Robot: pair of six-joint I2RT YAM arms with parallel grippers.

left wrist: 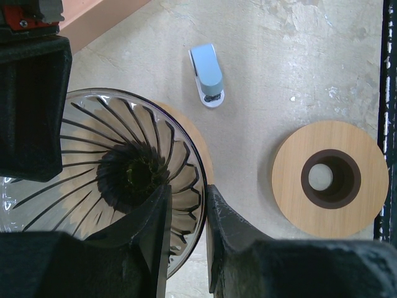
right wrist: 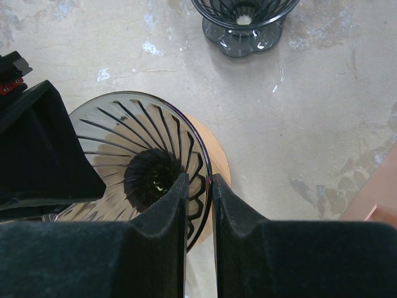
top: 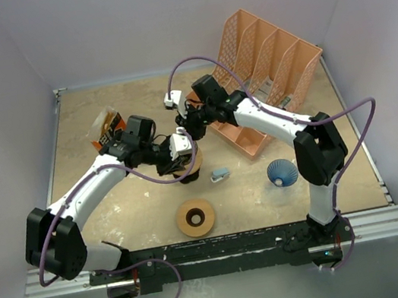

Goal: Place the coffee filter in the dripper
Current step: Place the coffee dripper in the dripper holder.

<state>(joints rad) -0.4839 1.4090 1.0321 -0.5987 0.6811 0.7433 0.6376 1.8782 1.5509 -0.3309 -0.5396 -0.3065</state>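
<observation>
The left gripper (left wrist: pixel 188 197) pinches the rim of the dripper (left wrist: pixel 133 133), one finger inside the bowl, one outside. The right gripper (right wrist: pixel 200 183) pinches the same rim, across from it

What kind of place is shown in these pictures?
Most likely a robot test bench in a lab, not a kitchen or an office. Plain walls box in a single table, and unrelated props share it: a glass dripper and an orange file rack.

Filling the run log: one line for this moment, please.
left gripper on dripper rim | right gripper on same rim | dripper looks empty
</observation>
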